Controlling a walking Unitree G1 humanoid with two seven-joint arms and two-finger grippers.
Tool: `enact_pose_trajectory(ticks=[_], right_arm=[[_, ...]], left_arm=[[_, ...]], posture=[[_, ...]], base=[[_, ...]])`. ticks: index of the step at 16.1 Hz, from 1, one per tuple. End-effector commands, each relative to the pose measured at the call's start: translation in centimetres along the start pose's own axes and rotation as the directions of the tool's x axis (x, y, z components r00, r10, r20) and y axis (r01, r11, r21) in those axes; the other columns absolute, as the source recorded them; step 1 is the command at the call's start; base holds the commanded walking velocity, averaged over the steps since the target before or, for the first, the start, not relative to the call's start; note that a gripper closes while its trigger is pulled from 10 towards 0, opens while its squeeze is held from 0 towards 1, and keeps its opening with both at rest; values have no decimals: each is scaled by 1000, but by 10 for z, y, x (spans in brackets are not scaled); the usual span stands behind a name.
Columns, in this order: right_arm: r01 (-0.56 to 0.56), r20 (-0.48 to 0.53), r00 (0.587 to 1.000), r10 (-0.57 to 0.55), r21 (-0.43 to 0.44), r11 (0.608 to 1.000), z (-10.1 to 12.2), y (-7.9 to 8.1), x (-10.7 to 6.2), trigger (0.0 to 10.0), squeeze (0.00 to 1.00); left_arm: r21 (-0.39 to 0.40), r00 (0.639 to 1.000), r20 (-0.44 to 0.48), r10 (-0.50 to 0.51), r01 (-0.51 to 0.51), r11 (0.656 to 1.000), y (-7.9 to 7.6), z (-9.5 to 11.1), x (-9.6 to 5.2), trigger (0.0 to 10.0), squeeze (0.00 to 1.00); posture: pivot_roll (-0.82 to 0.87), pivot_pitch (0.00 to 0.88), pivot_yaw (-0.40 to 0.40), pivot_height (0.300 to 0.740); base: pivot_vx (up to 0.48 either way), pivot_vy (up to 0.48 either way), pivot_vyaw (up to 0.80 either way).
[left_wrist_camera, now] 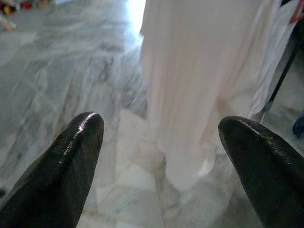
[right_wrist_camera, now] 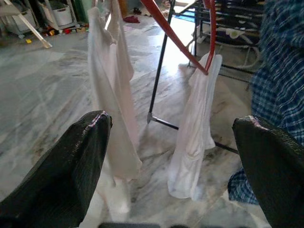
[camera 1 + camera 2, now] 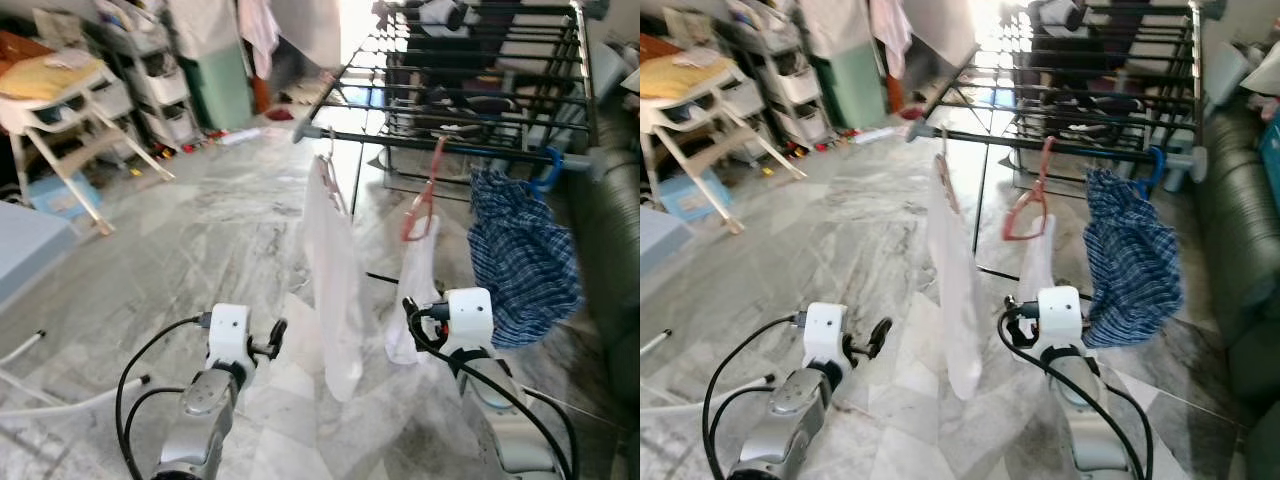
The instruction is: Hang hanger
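three garments hang from the rack [image 3: 470, 150]. the red hanger [image 3: 425, 205] with a white cloth sits just above and ahead of the right gripper [image 2: 173, 156], fingers spread, empty. the left gripper [image 1: 159, 156], also spread, faces the white shirt [image 3: 335, 290].

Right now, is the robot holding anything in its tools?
No. Both tools are open and hold nothing. The left tool faces the white cloth; the right tool is near the red hanger on the rack.
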State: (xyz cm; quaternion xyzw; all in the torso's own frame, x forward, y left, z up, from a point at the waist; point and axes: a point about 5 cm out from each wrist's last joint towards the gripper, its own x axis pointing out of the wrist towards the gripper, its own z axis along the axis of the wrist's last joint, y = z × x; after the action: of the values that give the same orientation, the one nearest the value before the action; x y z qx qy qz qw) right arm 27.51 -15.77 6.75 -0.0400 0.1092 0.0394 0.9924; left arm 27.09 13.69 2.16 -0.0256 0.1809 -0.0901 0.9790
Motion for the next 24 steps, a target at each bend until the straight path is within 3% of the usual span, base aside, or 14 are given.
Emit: enact_pose_trajectory(ticks=[1, 15, 18, 24], right_arm=[[-20, 7, 1000, 20, 1, 1000, 2, 6, 2, 10000, 0], [-20, 7, 1000, 20, 1, 1000, 2, 6, 2, 10000, 0], [-17, -28, 999, 18, 21, 1000, -13, 8, 6, 10000, 0], [-16, -20, 1000, 17, 20, 1000, -14, 8, 8, 10000, 0]], left_arm=[[-1, 1000, 6, 17, -17, 1000, 7, 1, -1, 10000, 0], [-1, 1000, 6, 17, -17, 1000, 7, 1, -1, 10000, 0], [-12, 1000, 3, -6, 6, 1000, 11, -9, -1, 10000, 0], [-18, 1000, 7, -24, 25, 1000, 10, -10, 1, 10000, 0]], posture=[[-119, 0, 96, 740], [-119, 0, 96, 740], [-112, 0, 95, 740], [-114, 0, 95, 740]], base=[[0, 0, 0], [0, 0, 0], [0, 0, 0], [0, 0, 0]])
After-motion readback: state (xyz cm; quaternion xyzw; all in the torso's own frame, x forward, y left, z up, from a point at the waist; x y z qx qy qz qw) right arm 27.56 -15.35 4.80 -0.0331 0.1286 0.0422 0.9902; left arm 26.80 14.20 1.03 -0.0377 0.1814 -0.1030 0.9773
